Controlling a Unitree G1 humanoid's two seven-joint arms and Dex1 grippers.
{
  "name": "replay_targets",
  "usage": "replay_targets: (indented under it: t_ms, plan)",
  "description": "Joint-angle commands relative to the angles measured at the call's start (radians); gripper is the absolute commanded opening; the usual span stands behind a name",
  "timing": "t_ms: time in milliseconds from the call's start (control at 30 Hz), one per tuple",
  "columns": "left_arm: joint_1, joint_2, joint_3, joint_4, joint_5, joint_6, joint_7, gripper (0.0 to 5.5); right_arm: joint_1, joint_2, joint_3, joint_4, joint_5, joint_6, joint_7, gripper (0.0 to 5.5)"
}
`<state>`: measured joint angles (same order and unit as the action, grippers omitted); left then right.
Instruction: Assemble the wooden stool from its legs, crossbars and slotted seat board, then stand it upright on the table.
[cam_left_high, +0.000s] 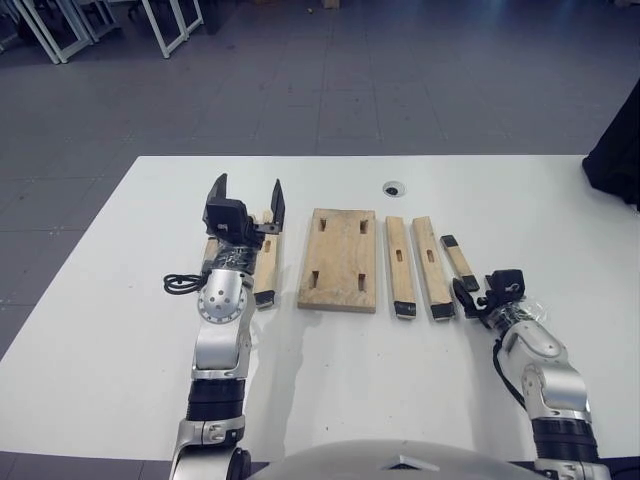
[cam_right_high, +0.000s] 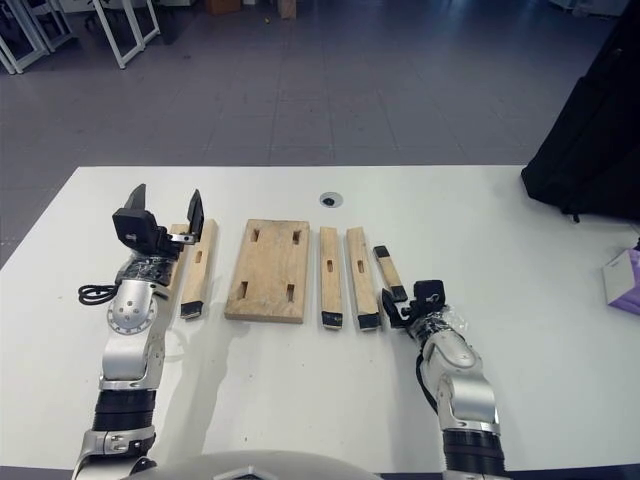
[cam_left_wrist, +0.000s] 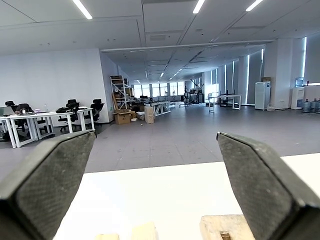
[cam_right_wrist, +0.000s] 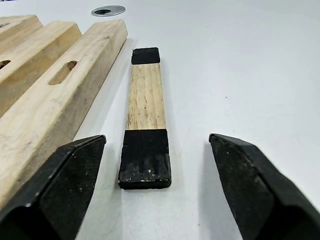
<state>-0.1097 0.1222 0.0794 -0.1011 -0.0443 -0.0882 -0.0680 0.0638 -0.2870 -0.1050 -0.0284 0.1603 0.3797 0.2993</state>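
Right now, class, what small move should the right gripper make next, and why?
Probably ease the right gripper forward to close on the short crossbar: its open fingers line up either side of the bar's near black end, which lies flat on the table, apart from the neighbouring leg.

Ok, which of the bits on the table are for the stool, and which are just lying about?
For the stool:
slotted seat board
two slotted legs right of it
short black-tipped crossbar beyond them
third leg left of the board

Just lying about:
purple box on the far right
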Motion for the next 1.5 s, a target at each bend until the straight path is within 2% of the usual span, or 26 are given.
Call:
replay_targets:
  t_ms: [33, 133, 367, 467, 533, 633, 700, 767, 800, 867, 933, 1033, 1133, 1267, 1500]
  plan:
    - [0.009, 0.003, 0.005, -0.011, 0.026, 0.019, 0.022, 4.44, 0.025, -0.037, 0.031, 0.062, -0.017, 0.127, 0.018, 2.99]
    - [0.003, -0.007, 0.014, -0.012, 0.019, 0.056, 0.036, 4.44, 0.015, -0.042, 0.05, 0.085, 0.029, 0.215, 0.073, 2.5]
    - [-0.001, -0.035, 0.017, -0.03, -0.034, 0.1, 0.02, 4.44, -0.012, -0.032, 0.069, 0.094, 0.015, 0.284, 0.031, 1.3]
    - [0.013, -0.003, 0.009, -0.039, 0.067, 0.085, 0.072, 4.44, -0.065, -0.042, 0.094, 0.107, 0.009, 0.22, 0.063, 1.28]
    - [0.033, -0.026, 0.064, -0.049, 0.014, 0.09, 0.09, 4.44, -0.194, -0.048, 0.059, 0.175, 0.026, 0.161, 0.075, 1.28]
    - [0.026, -0.073, 0.151, -0.062, -0.074, 0.147, 0.149, 4.44, -0.481, -0.05, -0.083, 0.362, 0.109, 0.064, 0.053, 1.28]
    - [-0.015, -0.114, 0.174, -0.097, -0.289, 0.235, 0.083, 4.44, -0.626, -0.051, -0.143, 0.423, 0.161, -0.002, 0.065, 1.28]
    - [-0.071, -0.123, 0.164, -0.158, -0.504, 0.325, -0.019, 4.44, -0.677, -0.029, -0.147, 0.367, 0.194, -0.047, 0.098, 1.28]
    - [-0.105, -0.109, 0.162, -0.164, -0.581, 0.372, -0.064, 4.44, -0.668, -0.009, -0.122, 0.3, 0.205, -0.055, 0.118, 1.28]
    - [-0.132, -0.042, 0.127, -0.168, -0.644, 0.458, -0.164, 4.44, -0.603, 0.009, 0.047, 0.195, 0.127, -0.082, 0.187, 1.28]
    - [-0.146, -0.011, 0.117, -0.158, -0.74, 0.55, -0.232, 4.44, -0.551, 0.036, 0.169, 0.117, 0.096, -0.099, 0.24, 1.28]
    - [-0.21, -0.056, 0.198, -0.102, -0.969, 0.677, -0.143, 4.44, -0.533, 0.038, 0.291, 0.034, 0.021, -0.159, 0.287, 1.28]
    - [-0.242, -0.069, 0.219, -0.094, -1.118, 0.753, -0.09, 4.44, -0.54, 0.052, 0.299, 0.017, 0.021, -0.184, 0.298, 1.28]
    - [-0.242, -0.07, 0.235, -0.045, -1.119, 0.757, -0.024, 4.44, -0.538, 0.085, 0.292, 0.012, 0.008, -0.205, 0.245, 1.28]
    - [-0.29, -0.084, 0.26, -0.005, -1.185, 0.766, 0.038, 4.44, -0.515, 0.076, 0.348, 0.007, -0.016, -0.222, 0.302, 1.28]
